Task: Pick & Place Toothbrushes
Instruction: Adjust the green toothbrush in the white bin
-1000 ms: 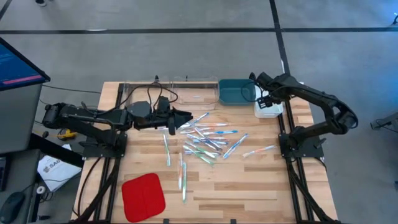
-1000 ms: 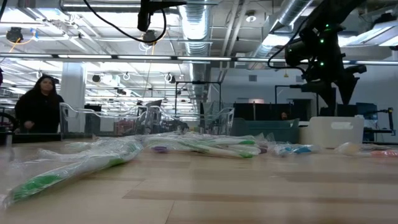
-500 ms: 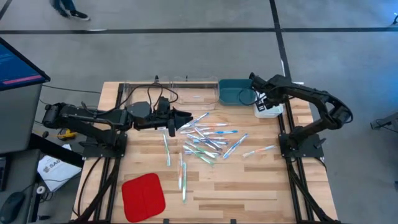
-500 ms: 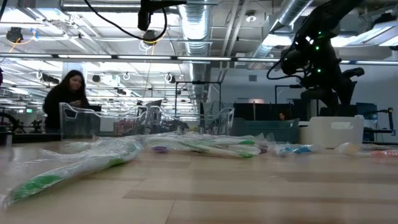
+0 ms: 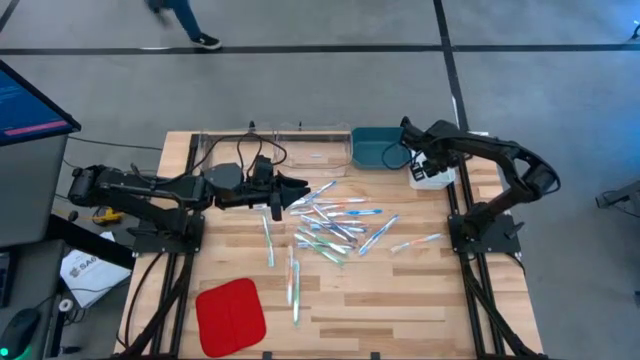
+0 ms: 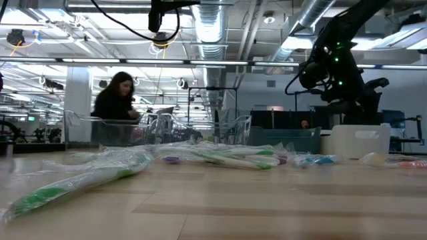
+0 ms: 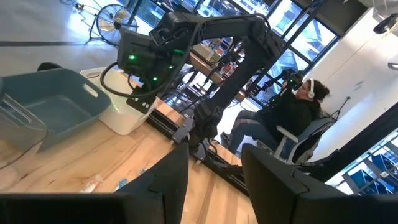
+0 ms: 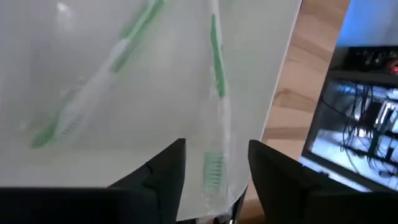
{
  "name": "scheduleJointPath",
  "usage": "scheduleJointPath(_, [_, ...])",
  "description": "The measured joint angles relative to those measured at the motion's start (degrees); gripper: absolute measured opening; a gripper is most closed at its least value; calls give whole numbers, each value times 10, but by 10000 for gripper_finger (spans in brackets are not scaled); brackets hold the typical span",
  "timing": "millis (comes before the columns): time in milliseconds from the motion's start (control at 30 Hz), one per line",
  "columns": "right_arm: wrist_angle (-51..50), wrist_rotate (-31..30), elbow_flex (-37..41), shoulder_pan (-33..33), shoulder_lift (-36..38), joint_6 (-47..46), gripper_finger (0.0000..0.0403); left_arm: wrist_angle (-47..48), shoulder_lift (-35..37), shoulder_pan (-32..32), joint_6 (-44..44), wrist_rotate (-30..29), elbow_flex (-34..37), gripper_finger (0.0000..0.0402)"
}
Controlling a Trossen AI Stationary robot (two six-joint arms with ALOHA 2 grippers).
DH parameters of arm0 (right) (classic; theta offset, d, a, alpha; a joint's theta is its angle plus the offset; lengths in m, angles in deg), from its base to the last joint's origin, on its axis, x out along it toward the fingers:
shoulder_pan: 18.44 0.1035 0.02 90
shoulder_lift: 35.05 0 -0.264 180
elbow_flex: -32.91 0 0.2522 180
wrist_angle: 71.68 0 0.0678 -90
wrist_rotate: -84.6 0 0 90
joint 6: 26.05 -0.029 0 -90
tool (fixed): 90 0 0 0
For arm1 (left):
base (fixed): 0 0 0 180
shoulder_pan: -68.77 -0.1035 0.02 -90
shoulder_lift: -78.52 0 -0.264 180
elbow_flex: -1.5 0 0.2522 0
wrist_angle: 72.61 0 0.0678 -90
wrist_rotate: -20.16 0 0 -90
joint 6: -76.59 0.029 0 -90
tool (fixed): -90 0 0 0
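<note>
1. White is the small bin (image 5: 432,176) at the desk's (image 5: 400,300) back right corner; the right claw (image 5: 408,135) is right over it, reaching down into it, fingers spread and empty, likely to pick a brush out.
2. Most toothbrushes (image 5: 335,222) lie scattered mid-desk, well apart from the white bin.
3. The left claw (image 5: 300,187) waits at the pile's edge, far from the white bin, fingers spread, holding nothing.
4. Only the right wrist view looks inside the white bin: two green-accented toothbrushes (image 8: 214,93) rest there.
5. The low, high and left wrist views show a person (image 6: 117,107) beyond the desk.
</note>
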Motion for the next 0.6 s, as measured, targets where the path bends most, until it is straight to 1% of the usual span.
scheduleJointPath(167, [1, 1, 11, -7, -16, -9, 197, 0, 0, 0, 0, 7, 0, 144])
scheduleJointPath(300, [1, 1, 19, -8, -22, -9, 206, 0, 0, -2, 0, 21, 0, 144])
scheduleJointPath(433, [6, 3, 28, -8, -22, -9, 206, 0, 0, -2, 0, 26, 0, 144])
scheduleJointPath(600, [8, 2, 28, -8, -22, -8, 194, 0, 0, -2, 0, 33, 0, 144])
